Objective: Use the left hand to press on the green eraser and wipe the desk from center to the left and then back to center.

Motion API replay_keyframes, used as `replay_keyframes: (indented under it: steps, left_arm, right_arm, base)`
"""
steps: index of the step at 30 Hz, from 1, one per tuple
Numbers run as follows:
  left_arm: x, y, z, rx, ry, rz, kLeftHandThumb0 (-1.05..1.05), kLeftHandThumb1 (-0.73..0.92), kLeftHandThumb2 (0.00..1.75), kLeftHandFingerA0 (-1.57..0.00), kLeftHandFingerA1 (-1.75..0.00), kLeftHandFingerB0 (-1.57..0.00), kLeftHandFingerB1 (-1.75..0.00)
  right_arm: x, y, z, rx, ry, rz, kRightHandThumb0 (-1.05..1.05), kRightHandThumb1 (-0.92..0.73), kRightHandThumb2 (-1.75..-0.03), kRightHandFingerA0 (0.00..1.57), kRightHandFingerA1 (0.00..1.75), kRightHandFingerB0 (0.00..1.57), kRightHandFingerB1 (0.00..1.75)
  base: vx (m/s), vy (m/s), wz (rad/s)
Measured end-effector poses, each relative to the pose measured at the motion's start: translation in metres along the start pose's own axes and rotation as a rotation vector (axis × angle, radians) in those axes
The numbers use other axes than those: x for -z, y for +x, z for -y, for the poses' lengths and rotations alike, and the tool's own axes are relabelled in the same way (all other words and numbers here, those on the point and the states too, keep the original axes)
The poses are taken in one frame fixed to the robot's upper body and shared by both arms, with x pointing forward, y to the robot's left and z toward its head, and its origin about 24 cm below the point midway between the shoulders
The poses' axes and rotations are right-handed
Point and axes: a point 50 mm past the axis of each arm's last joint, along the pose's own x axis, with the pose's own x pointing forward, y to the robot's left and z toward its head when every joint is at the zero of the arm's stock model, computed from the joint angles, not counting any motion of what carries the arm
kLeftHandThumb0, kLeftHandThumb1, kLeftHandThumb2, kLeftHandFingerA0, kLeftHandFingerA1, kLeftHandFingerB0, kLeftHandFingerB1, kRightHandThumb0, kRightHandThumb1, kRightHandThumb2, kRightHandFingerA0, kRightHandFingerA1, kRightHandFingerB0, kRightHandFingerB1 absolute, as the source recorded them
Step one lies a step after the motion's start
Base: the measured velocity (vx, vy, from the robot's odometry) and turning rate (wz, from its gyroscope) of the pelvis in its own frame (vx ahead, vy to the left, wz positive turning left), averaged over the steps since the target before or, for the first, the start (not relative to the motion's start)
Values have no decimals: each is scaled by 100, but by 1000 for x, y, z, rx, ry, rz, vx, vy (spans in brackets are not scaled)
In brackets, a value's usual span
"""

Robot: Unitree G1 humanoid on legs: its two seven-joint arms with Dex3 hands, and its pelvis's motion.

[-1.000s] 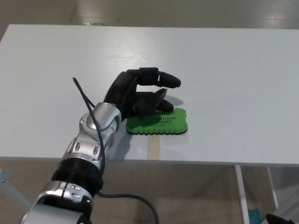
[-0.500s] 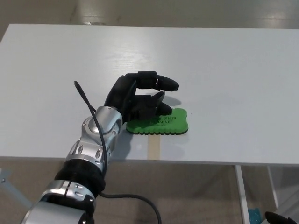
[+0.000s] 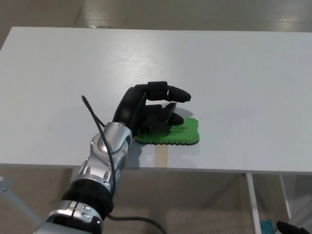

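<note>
Desk (image 3: 234,73): a wide, flat white tabletop with a smooth matte surface; its near edge runs across the lower part of the head view, with pale floor beyond the far edge.
Green eraser (image 3: 181,132): a flat, bright green pad with a scalloped, wavy near edge and small dark printed lettering on top; it lies on the desk near the front edge, about mid-width.
Left hand (image 3: 148,109): glossy black, with thick jointed fingers; it rests on the left part of the green eraser, pressing down on it, fingers bent and spread rather than wrapped around it.
Fingers (image 3: 178,94): the upper ones reach to the right, above the desk just behind the eraser.
Left forearm (image 3: 105,156): silver metal segments with black joints, rising from the lower left; a thin black cable (image 3: 95,122) loops along it.
In the way: the hand hides the eraser's left end.
Right hand: only its black fingertips show at the lower right corner.
Below the desk: a white table leg (image 3: 253,202) at lower right.
</note>
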Motion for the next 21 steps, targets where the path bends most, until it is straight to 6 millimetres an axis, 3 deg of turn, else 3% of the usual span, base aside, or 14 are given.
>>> replay_keyframes:
  steps: [1,2,11,12,21]
  left_arm:
    - [4,-2,2,0,-6,-3,-20,83,66,-104,-72,-96,-64]
    - [5,-3,2,0,-9,-3,-28,70,87,-100,-81,-92,-73]
    - [11,-7,5,-2,-26,9,-28,70,87,-100,-81,-92,-74]
    - [11,-7,5,-3,-26,11,-20,83,66,-104,-74,-95,-65]
    - [13,-10,-6,-18,2,21,-19,84,65,-103,-74,-94,-65]
  right_arm:
    - [0,0,0,0,1,0,-41,-77,-64,57,52,67,43]
    - [0,0,0,1,1,0,-41,-77,-64,57,52,67,44]
    - [0,0,0,0,1,1,-40,-76,-63,57,54,66,44]
    - [0,0,0,-1,0,1,-41,-76,-63,58,54,66,43]
    - [0,0,0,-2,-1,2,-39,-76,-63,58,56,66,43]
  base:
    - [0,0,0]
    - [0,0,0]
    - [0,0,0]
    - [0,0,0]
    - [0,0,0]
